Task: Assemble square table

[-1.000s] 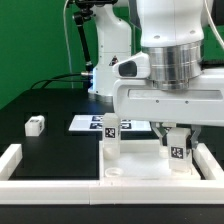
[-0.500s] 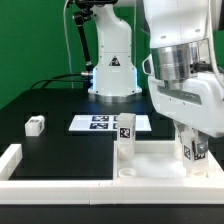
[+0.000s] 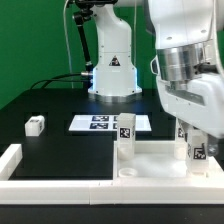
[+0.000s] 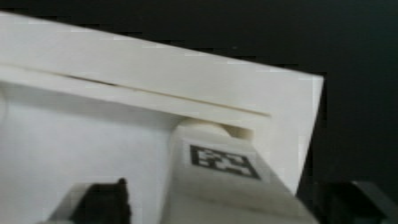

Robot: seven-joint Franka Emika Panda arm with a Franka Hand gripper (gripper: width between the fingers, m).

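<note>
The square table's white slab [image 3: 152,160] lies at the front of the black table, with three white tagged legs standing upright on it. One leg [image 3: 126,135] stands free near the middle. My gripper [image 3: 196,146] straddles another leg [image 3: 197,155] on the exterior view's right. In the wrist view that tagged leg [image 4: 228,160] rises from the slab [image 4: 107,110] between my dark fingers [image 4: 107,200]. A gap shows on each side, so my gripper [image 4: 231,208] is open around it. A fourth leg [image 3: 35,125] lies loose at the exterior view's left.
The marker board [image 3: 92,122] lies flat behind the slab, in front of the arm's base [image 3: 112,75]. A low white border wall [image 3: 18,158] runs along the front and the exterior view's left. The arm's bulk hangs over the right side.
The gripper and all three upright legs with the slab have shifted toward the exterior view's right. The fingers, around the right leg before, are still around it.
</note>
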